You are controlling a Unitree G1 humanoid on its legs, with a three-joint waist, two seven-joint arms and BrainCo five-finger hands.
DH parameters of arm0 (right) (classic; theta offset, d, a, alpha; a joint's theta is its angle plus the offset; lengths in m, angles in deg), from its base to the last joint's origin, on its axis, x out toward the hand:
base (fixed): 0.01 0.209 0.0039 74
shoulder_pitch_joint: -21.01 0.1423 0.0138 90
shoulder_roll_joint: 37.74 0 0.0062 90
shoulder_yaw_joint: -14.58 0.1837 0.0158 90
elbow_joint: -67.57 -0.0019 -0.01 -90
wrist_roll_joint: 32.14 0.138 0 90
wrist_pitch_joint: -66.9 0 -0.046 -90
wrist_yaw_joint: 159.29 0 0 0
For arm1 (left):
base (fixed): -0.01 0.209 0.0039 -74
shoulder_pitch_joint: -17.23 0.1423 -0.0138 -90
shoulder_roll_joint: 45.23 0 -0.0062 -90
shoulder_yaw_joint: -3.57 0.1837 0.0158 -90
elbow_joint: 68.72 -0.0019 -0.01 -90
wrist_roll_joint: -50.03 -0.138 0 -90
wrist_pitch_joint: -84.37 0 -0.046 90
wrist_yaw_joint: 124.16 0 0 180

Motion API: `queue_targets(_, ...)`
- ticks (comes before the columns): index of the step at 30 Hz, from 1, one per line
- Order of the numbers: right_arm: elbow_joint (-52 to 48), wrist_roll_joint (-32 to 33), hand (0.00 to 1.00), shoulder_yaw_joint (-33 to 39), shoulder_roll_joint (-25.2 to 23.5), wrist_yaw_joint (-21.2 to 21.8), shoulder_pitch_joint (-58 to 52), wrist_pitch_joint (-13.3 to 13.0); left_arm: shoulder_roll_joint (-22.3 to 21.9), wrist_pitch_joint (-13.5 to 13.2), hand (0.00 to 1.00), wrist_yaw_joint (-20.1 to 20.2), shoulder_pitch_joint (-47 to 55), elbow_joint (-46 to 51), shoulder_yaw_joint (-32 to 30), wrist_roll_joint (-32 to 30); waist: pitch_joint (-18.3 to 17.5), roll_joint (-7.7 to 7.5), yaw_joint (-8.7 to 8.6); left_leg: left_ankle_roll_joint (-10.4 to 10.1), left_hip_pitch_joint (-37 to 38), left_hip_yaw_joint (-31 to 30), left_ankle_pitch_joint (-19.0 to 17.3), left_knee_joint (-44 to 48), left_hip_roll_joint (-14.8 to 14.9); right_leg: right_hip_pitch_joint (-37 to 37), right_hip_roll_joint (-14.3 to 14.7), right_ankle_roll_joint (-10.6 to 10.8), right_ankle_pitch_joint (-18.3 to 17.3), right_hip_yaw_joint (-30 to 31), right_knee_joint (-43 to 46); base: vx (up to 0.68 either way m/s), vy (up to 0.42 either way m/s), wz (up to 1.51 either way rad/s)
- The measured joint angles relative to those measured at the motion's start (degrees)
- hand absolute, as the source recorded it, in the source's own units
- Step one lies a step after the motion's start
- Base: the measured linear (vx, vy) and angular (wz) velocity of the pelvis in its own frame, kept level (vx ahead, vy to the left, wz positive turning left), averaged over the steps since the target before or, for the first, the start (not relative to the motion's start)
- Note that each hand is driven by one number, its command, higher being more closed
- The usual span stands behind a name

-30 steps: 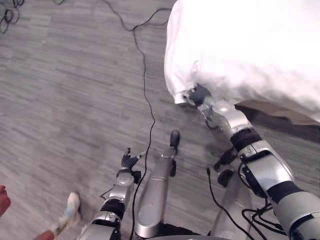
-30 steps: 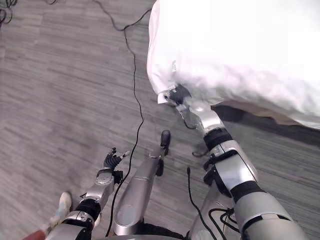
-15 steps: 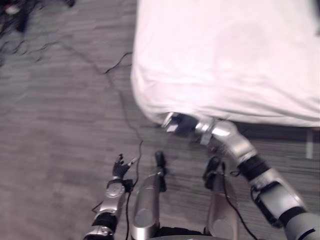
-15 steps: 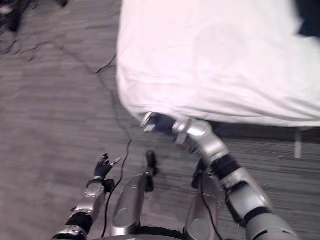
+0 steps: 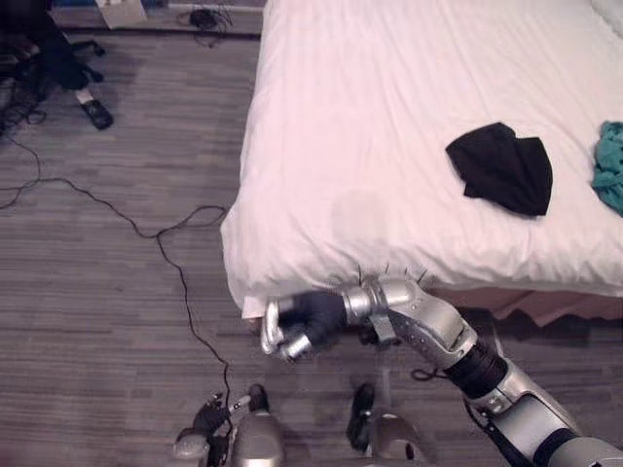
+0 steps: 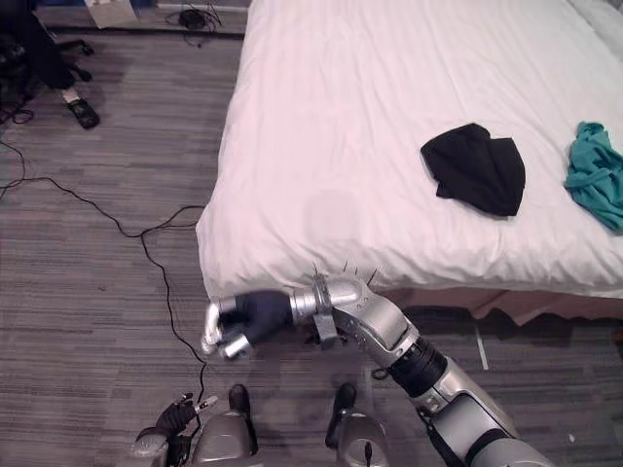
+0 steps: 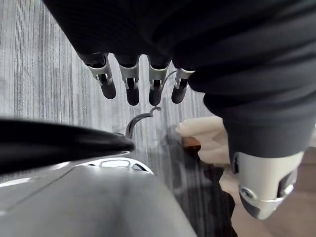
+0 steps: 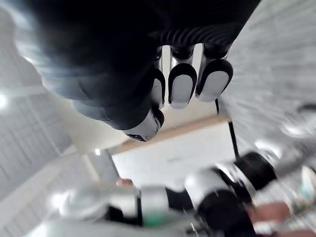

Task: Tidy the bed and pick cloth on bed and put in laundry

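Observation:
A black cloth (image 5: 501, 167) lies crumpled on the white bed (image 5: 370, 117), right of its middle. A teal cloth (image 6: 594, 173) lies further right, near the bed's edge. My right hand (image 5: 292, 326) hangs over the floor just below the bed's near left corner, apart from the sheet, its fingers (image 8: 182, 81) curled on nothing. Low by my side over the floor is my left hand (image 6: 165, 423), idle, with its fingers (image 7: 133, 84) relaxed and straight.
Grey plank floor (image 5: 97, 292) runs along the bed's left side and front. A person's dark leg and shoe (image 5: 92, 109) show at the far left, by a chair. A small box (image 5: 122, 10) stands at the far wall.
The camera has swung up, bringing the bed's top and both cloths into view. My right hand, earlier at the sheet's corner, has come off it and now hangs curled below the corner.

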Motion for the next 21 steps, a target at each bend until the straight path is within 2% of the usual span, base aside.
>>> queue_targets(2,2.6,0.7,1.00,2.9,-1.7,-5.6,2.1,-1.4,-0.1,0.0,0.00,0.0,-0.8,0.1,0.1,-0.6,0.5,0.69,0.79,0.0,-1.2,-0.1,0.0,0.6,0.0,-1.1,-0.2,-0.2,0.2,0.1,0.6,-0.09,0.016,0.01)
queue_targets(4,11.1,0.5,1.00,10.4,-3.5,-13.4,9.4,-5.6,-0.2,0.0,0.00,-0.1,-3.3,1.2,0.6,-0.3,3.4,2.08,0.77,0.3,-5.0,-0.7,-0.2,2.5,-0.6,-5.2,-1.5,-0.3,0.1,0.0,3.6,-0.18,0.026,0.16)
queue_targets(5,12.6,0.1,1.00,12.1,-3.3,-14.6,11.1,-6.6,-0.3,-0.1,0.00,-0.1,-3.8,1.6,0.7,-0.1,4.2,2.43,0.75,0.2,-5.9,-1.0,-0.3,2.7,-0.8,-6.2,-1.8,-0.3,0.0,0.0,4.2,-0.28,0.042,0.15)
queue_targets(6,17.2,-1.1,1.00,16.2,-2.4,-17.3,15.4,-9.1,-0.6,-0.2,0.00,-0.5,-5.3,1.9,1.7,0.2,5.4,3.55,0.83,0.3,-8.8,-1.5,-0.1,3.3,-1.4,-9.0,-2.6,-0.4,0.1,0.0,5.1,-0.23,0.048,0.13)
queue_targets(7,22.3,-1.6,1.00,18.8,-1.0,-19.3,19.3,-11.3,-0.8,-0.4,0.00,-0.9,-6.4,1.9,3.2,1.2,6.4,5.32,0.81,0.3,-11.5,-2.0,-0.1,3.3,-2.0,-11.8,-3.1,-0.5,0.4,0.2,5.3,-0.26,0.053,0.12)
queue_targets(8,24.4,-1.6,1.00,19.7,0.0,-20.1,20.8,-12.3,-0.9,-0.4,0.00,-1.3,-6.9,1.9,3.6,1.4,6.9,6.13,0.83,0.3,-12.6,-2.4,-0.1,3.3,-2.2,-12.9,-3.2,-0.5,0.4,0.2,5.2,-0.19,0.058,0.12)
queue_targets(9,29.0,-1.5,1.00,21.4,3.1,-22.0,23.6,-14.5,-1.2,-0.5,0.00,-1.8,-8.3,1.9,5.0,2.3,7.8,7.86,1.06,0.3,-15.4,-3.5,0.0,3.1,-3.2,-15.7,-3.7,-0.3,0.8,0.1,5.6,-0.17,0.048,0.16)
queue_targets(12,36.8,-0.3,1.00,26.3,10.5,-26.1,24.8,-18.2,-2.1,-0.4,0.00,-3.6,-11.5,2.8,8.4,5.4,9.1,10.20,2.57,1.2,-22.2,-5.0,1.7,5.7,-3.9,-23.3,-4.9,-0.9,1.2,0.4,10.3,-0.11,0.002,0.16)
queue_targets(16,37.7,5.0,1.00,30.7,14.1,-29.9,24.5,-20.8,-4.0,-0.4,0.00,-4.5,-12.7,8.7,9.1,7.0,11.7,10.40,1.96,1.9,-28.2,-4.6,1.8,10.8,-4.0,-31.1,-7.1,-1.7,-2.2,1.8,19.1,-0.06,-0.084,0.12)
queue_targets(18,37.5,9.5,1.00,32.7,15.3,-31.3,23.7,-22.3,-4.5,-1.1,0.00,-5.2,-12.8,12.4,9.1,7.7,12.7,10.45,0.98,1.9,-31.2,-4.8,-1.3,17.2,-3.4,-34.2,-8.2,-2.1,-5.7,2.6,25.5,-0.02,-0.102,0.05)
queue_targets(20,37.3,11.7,1.00,34.3,15.9,-31.1,22.0,-22.6,-4.5,-1.9,0.00,-5.3,-12.7,13.3,9.1,7.7,12.7,10.44,0.78,1.7,-32.3,-4.8,-3.8,21.6,-2.7,-35.2,-8.6,-2.3,-7.9,3.3,29.0,-0.01,-0.091,-0.07)
queue_targets(21,36.9,14.2,1.00,36.3,16.4,-30.7,19.2,-22.8,-4.5,-2.9,0.00,-5.1,-12.2,14.0,9.0,7.7,12.7,10.42,0.54,1.6,-32.3,-4.7,-6.4,25.6,-2.0,-35.3,-8.7,-2.1,-10.0,4.1,32.1,0.00,-0.085,-0.25)
